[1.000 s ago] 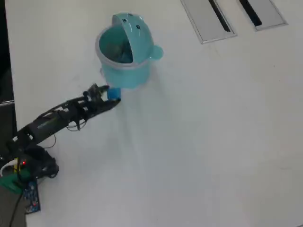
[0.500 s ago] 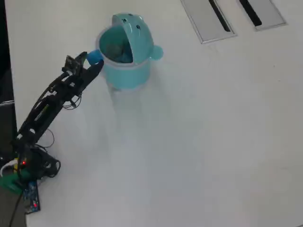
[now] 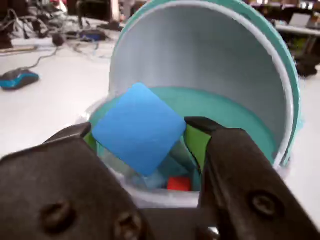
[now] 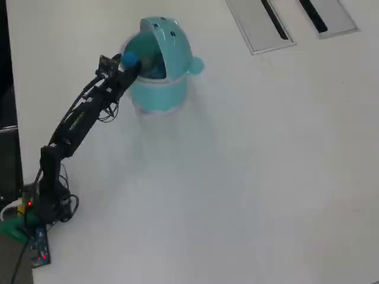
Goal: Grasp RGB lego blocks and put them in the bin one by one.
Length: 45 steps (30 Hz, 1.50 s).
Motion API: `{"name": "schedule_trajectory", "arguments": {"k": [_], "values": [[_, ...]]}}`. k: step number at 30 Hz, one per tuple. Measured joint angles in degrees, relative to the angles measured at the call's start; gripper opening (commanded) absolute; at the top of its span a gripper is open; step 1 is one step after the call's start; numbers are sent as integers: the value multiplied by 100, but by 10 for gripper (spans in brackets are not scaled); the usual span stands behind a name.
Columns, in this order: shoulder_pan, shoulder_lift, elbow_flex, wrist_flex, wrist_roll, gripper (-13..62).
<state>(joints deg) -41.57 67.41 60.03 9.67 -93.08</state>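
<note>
Over the bin mouth: your claw [image 3: 142, 150] pinches the blue block [image 3: 139, 129], one dark jaw on each side, the block turned corner-up between them.
Claw, overhead view: claw [image 4: 125, 65] sits at the bin's left rim with the blue block [image 4: 129, 59] at its tip, just over the opening.
Change: a second ago the block was held low beside the bin's base; half a second ago it was level with the outer left rim; now it is over the mouth. You have lifted it and carried it inward.
Bin: bin [image 3: 235, 117] stands with its lid [image 3: 200, 50] tipped back, mouth clear; in the overhead view the bin [image 4: 160, 94] stands upright on the table [image 4: 266, 177].
Contents: a red block [image 3: 178, 183] lies on the floor inside. A green surface shows beside the right jaw; it is part of the claw, not the third block.
Task standing: in my judgement this is the release step. At least one block is already in.
Next move: spread the jaws where you are; the block should fall inside.
Risk: the block hangs near the front rim, so it may clip the edge.
</note>
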Motion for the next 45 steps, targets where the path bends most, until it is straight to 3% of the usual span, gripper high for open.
{"name": "schedule_trajectory", "arguments": {"k": [2, 6, 10, 21, 37, 45], "values": [[79, -202, -70, -237, 9, 106], [167, -255, -70, -290, -255, 247], [202, -237, -70, -290, -413, 280], [413, 281, 677, -299, -624, 330], [413, 475, 1055, -483, -861, 331], [905, 1169, 2329, -598, -800, 329]]}}
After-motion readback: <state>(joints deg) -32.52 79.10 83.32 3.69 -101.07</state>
